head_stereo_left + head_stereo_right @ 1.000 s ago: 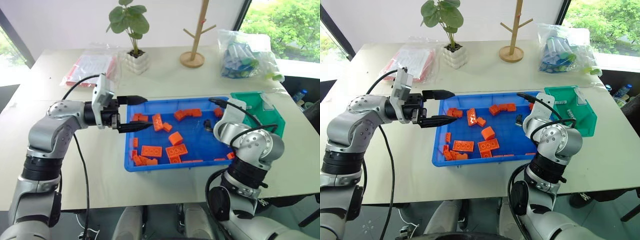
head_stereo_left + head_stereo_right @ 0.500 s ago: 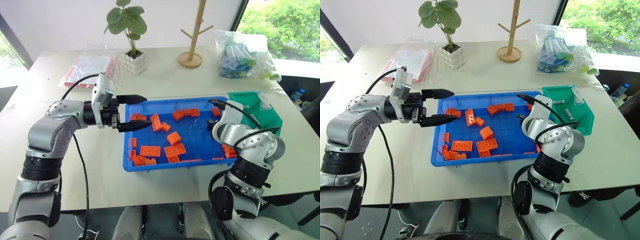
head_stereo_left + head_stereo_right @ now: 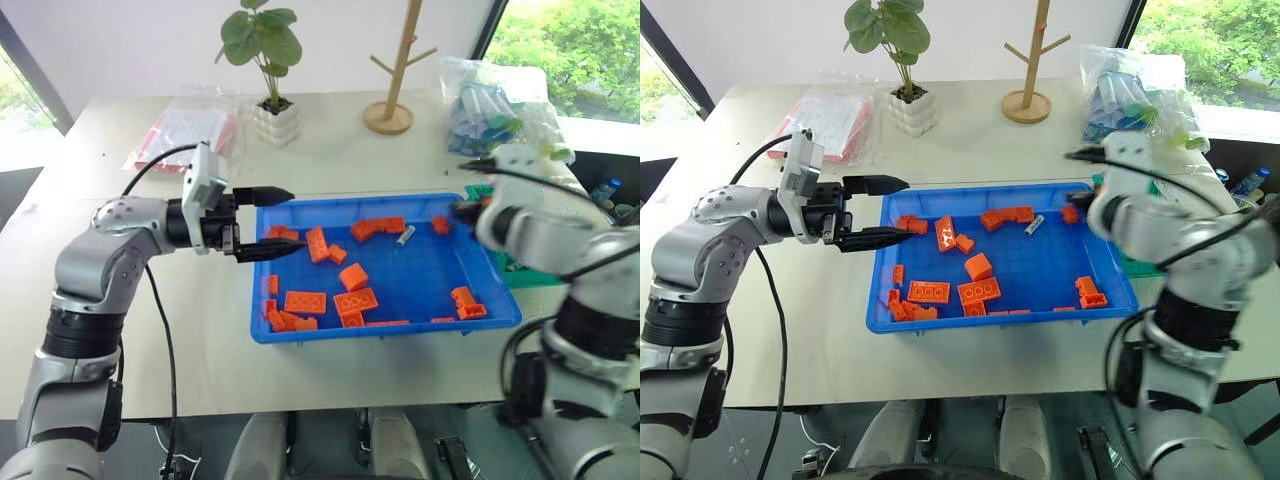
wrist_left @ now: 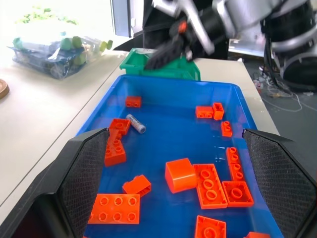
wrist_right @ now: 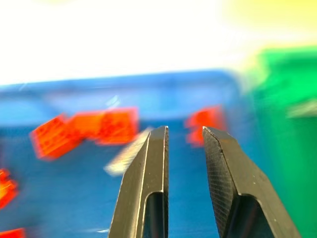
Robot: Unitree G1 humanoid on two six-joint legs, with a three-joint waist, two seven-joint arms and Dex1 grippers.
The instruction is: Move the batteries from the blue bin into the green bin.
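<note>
Well, battery (image 3: 404, 236): I see one lying loose in the blue bin (image 3: 300, 333), far side, near orange bricks (image 3: 378, 227).
Handling: small, stiff, smooth, likely rolls; I'd pinch mid-length across it.
Right gripper (image 5: 184, 136): narrow gap, nothing between the fingers.
Left gripper (image 3: 270, 222): wide, empty.
Green bin (image 4: 168, 69): beside the blue one.

Silver battery (image 3: 404, 236) lying in blue bin (image 3: 430, 292), green bin (image 4: 163, 69) beside

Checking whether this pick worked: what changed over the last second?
The right gripper rose out of the blue bin and stayed near the green bin, jaws a little apart with nothing between. A battery lies in the blue bin. The left gripper stayed open at its left rim.
</note>
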